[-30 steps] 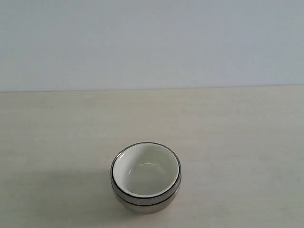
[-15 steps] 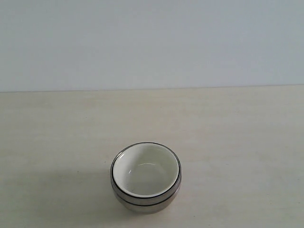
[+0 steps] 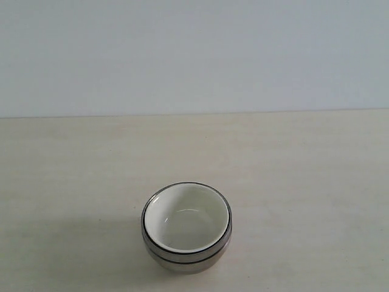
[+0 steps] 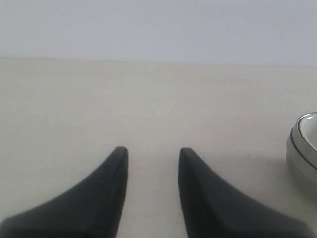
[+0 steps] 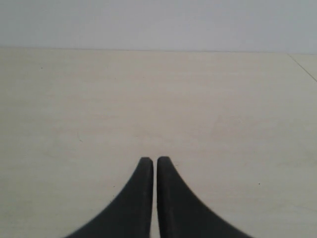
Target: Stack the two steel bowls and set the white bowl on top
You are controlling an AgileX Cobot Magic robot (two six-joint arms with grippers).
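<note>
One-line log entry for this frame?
stack: white bowl nested atop steel bowls | left gripper: open, empty, apart from stack | right gripper: shut, empty

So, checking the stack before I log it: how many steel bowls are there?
2, both in one stack: the upper steel bowl holds the white bowl; the lower steel bowl shows beneath it.

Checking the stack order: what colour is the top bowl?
White. The white bowl sits nested in the steel bowls, clearest in the exterior view.
</note>
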